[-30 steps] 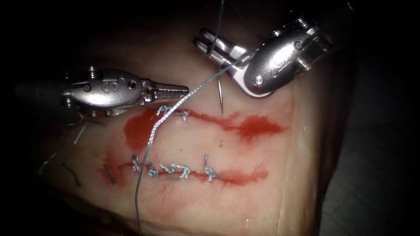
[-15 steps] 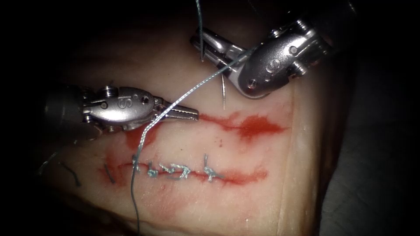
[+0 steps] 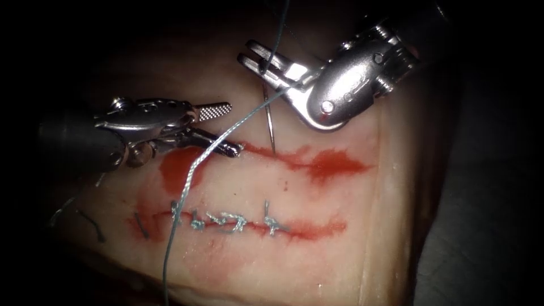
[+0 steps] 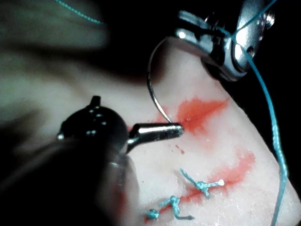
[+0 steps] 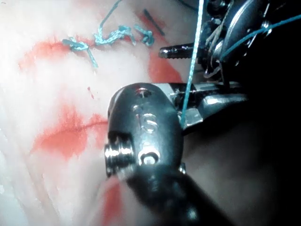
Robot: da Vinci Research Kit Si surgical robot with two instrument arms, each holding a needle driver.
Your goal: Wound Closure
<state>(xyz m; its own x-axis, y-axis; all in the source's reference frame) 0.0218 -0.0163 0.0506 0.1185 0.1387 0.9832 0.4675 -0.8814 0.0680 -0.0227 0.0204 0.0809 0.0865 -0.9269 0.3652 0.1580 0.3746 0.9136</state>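
Observation:
My right tool reaches in from the upper right, jaws shut on the curved needle near its thread end. The needle arcs down, and its tip is just above the upper cut, right of the left tool; I cannot tell whether it touches the tissue. My left tool lies over the left end of that cut with its jaws open and nothing held. The thread runs from the right tool across the open jaws, down-left past the lower cut to the front edge.
The lower cut carries several knotted stitches. A patch of red fluid lies under the left tool. Cut ends of thread lie on the tissue at far left. The tissue drops off at its right edge.
The left tool moved down-right over the upper cut's stitch and has now opened its jaws. The right tool shifted the needle leftward.

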